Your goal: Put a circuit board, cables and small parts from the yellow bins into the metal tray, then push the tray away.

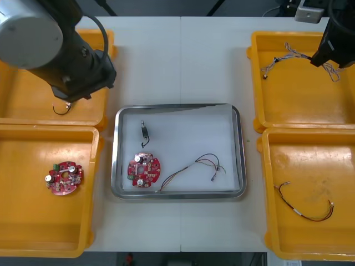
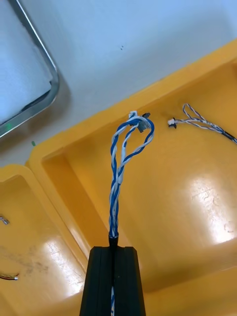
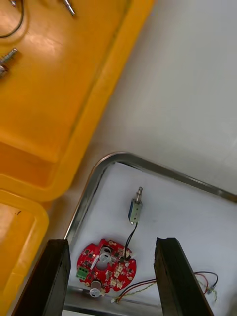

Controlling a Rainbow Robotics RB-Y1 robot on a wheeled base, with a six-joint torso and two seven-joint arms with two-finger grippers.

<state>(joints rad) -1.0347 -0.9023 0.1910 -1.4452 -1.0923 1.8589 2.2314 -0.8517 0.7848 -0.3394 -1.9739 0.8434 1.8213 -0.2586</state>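
Observation:
My right gripper [image 2: 112, 252] is shut on a twisted blue and white cable [image 2: 121, 168], which hangs looped over the far right yellow bin [image 2: 197, 197]. A second twisted cable [image 2: 197, 121] lies in that bin. The metal tray [image 1: 239, 149] at the table's middle holds a round red circuit board [image 1: 143, 170], a small metal part [image 1: 144, 132] with a black lead, and a red and yellow cable [image 1: 199, 166]. My left gripper [image 3: 112, 242] is open above the tray's far left corner [image 3: 94, 187], between the tray and the far left bin [image 3: 64, 89].
The near left bin [image 1: 33, 221] holds another red circuit board [image 1: 64, 178]. The near right bin [image 1: 310, 166] holds a red and yellow cable [image 1: 305, 208]. Small metal parts [image 3: 6, 59] and a black cable [image 3: 15, 24] lie in the far left bin.

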